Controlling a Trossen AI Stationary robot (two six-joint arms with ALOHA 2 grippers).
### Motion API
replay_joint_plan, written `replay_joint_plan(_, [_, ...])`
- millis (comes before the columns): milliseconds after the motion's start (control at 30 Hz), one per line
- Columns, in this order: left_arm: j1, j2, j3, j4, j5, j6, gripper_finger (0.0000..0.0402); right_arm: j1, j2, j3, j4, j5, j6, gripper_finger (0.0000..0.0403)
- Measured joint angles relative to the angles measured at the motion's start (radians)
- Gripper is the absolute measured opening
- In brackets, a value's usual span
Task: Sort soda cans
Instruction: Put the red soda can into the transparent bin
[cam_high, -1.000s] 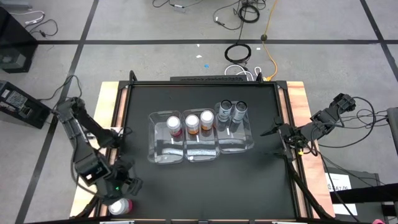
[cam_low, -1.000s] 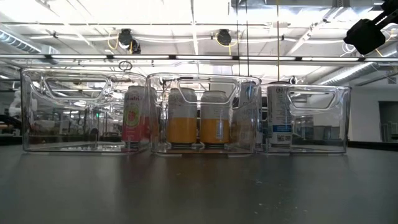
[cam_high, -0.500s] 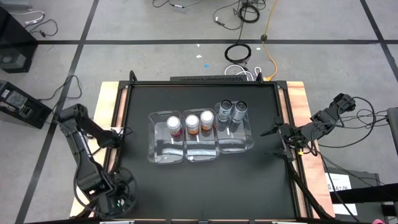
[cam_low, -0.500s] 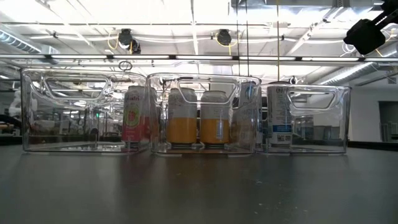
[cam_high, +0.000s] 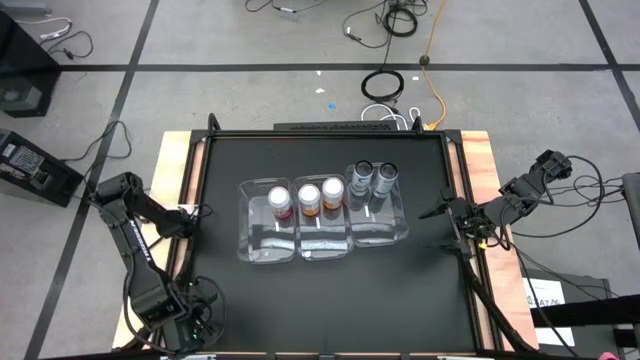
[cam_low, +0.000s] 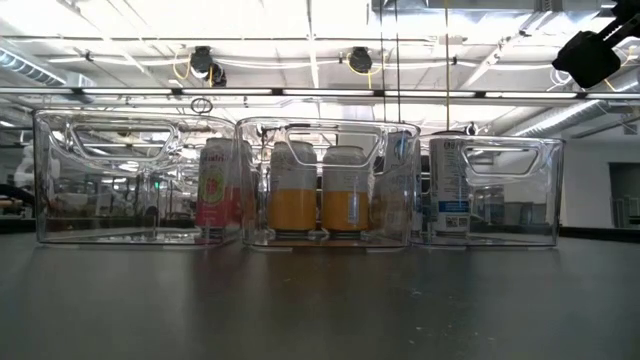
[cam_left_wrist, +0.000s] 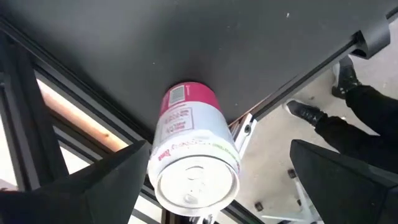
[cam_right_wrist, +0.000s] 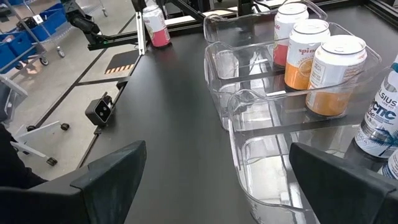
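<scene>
Left gripper (cam_left_wrist: 199, 186): fingers spread at the table's front-left corner, a pink can (cam_left_wrist: 189, 152) between them, not visibly clamped.
Table edge: black matte tabletop (cam_high: 330, 290) ends beside that can; pale wood (cam_left_wrist: 74, 121) and dark frame rails beyond.
Right gripper (cam_right_wrist: 217, 186): fingers spread wide, hanging over the right edge.
Open room: bare tabletop in front of the clear plastic bins (cam_high: 322, 243).
Bins: pink can (cam_high: 281, 203) left, two orange cans (cam_high: 320, 197) middle, two grey cans (cam_high: 372, 178) right; all smooth metal cylinders.
</scene>
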Motion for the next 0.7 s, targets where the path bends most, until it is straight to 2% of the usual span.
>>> replay_joint_plan(700, [-0.062, 0.0, -0.001, -0.01, -0.002, -0.001, 0.04, 0.0, 0.0, 0.0, -0.001, 0.0, 0.008, 0.0389])
